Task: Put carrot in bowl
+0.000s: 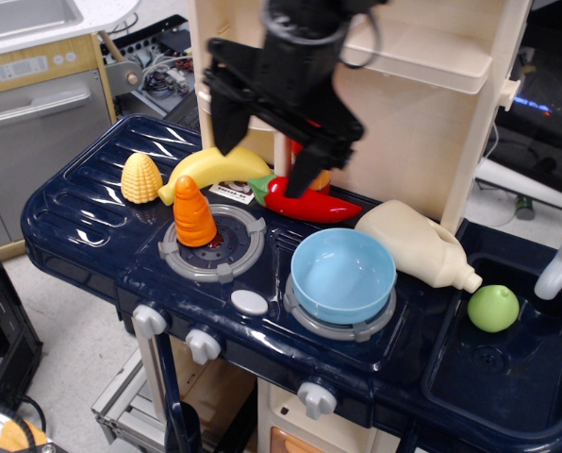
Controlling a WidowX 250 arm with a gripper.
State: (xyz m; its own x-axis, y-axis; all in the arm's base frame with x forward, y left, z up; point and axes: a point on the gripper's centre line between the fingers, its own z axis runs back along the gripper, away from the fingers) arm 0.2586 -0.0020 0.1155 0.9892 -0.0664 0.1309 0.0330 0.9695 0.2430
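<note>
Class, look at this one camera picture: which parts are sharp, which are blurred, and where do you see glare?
In the observation.image view, the gripper and arm look slightly smeared, apparently by motion; the carrot, bowl and corn are sharp; soft white glare streaks the glossy dark-blue stove top and the red chili pepper.

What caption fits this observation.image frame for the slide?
Open black gripper behind small orange plastic toy carrot standing on left burner; round light-blue plastic bowl empty.
</note>
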